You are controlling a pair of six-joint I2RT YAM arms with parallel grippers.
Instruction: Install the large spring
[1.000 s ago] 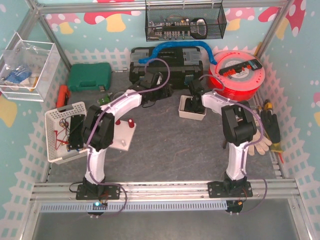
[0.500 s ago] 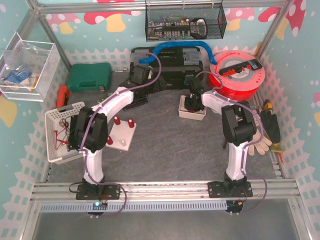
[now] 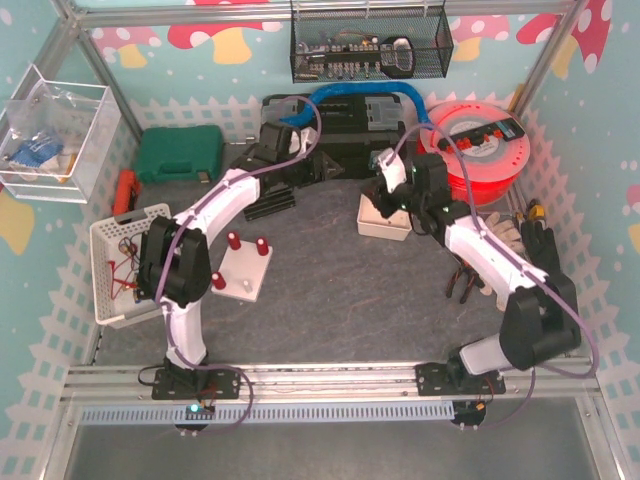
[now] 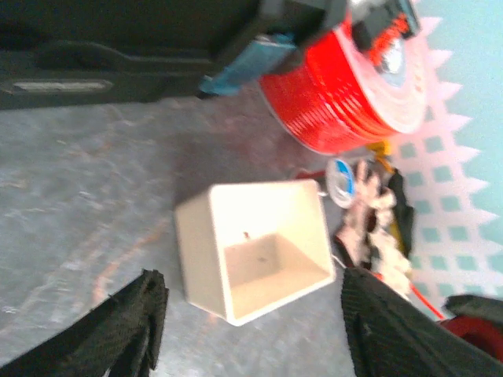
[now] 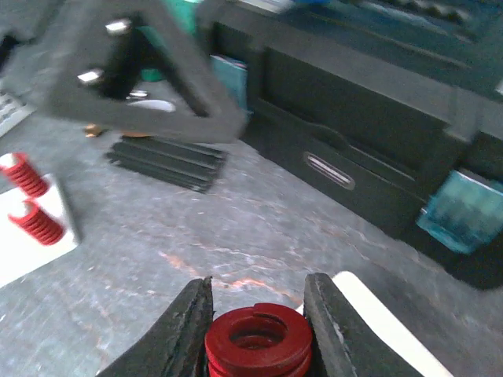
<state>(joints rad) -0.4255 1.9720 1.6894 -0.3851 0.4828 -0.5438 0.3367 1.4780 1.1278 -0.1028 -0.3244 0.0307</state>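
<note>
Right claw [image 5: 258, 322] clamped on big red spring [image 5: 271, 353], bottom centre of wrist view, by white bin [image 3: 385, 225]. Side grip leaves bore free. Left claw [image 4: 255, 318] wide open, empty, left of bin. Likely target: white plate [image 3: 245, 272], centre left on table [image 3: 340, 300].

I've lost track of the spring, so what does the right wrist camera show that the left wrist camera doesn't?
Only right wrist: the white plate with two other red springs. Only left wrist: the red cable reel and gloves. Both: the large red spring clamped in the right gripper, the white bin, black toolbox and grey mat.
</note>
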